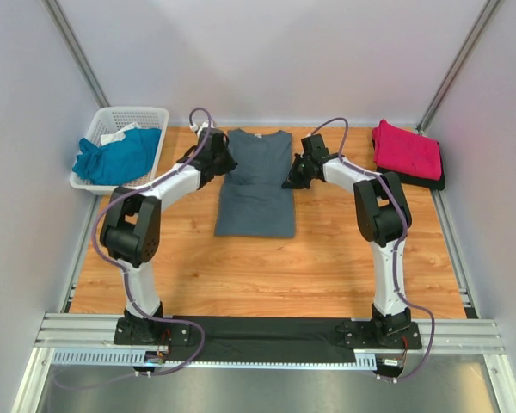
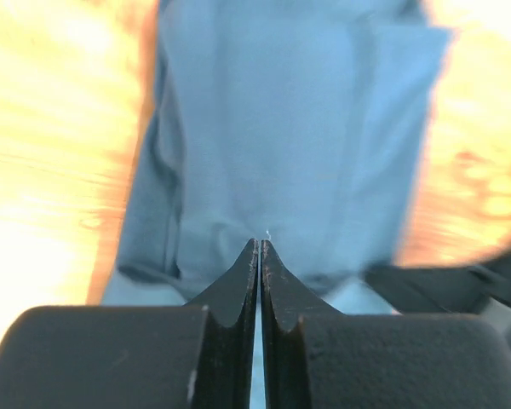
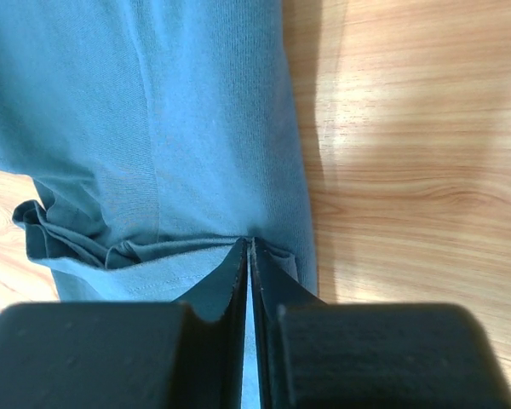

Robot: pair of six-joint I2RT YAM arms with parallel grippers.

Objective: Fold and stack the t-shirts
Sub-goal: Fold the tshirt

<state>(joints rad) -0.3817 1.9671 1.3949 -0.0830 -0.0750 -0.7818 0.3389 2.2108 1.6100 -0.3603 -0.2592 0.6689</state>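
— Two pairs of jaws: how are they standing?

— Both are pressing together, with only a hairline slit showing between the fingers. The right gripper point(image 3: 249, 247) is pinching the edge of the slate-grey t-shirt point(image 3: 153, 128), and small creased folds are bunching just beside its tips. The left gripper point(image 2: 259, 249) is moving empty above the same shirt. That wrist view is blurring badly, so the detail of the cloth there is hard to read.

— Where is the shirt lying?

— It is lying flat in the middle of the wooden table point(image 1: 267, 267), towards the far side, with its collar pointing at the back wall. Seen from above, the left arm is reaching to the shirt's left shoulder. The right arm is reaching to its right edge, a little lower down. The two grippers are facing each other across the chest.

— And the other tees?

— The magenta-pink t-shirt point(image 1: 406, 148) is sitting folded at the far right corner of the table. It is resting on a dark item point(image 1: 437, 182) whose edge is peeking out beneath it. The teal-blue t-shirt point(image 1: 116, 157) is lying crumpled in the white lattice basket point(image 1: 159, 129) at the far left corner and is spilling over the basket's near rim. Both are lying well apart from the grey one.
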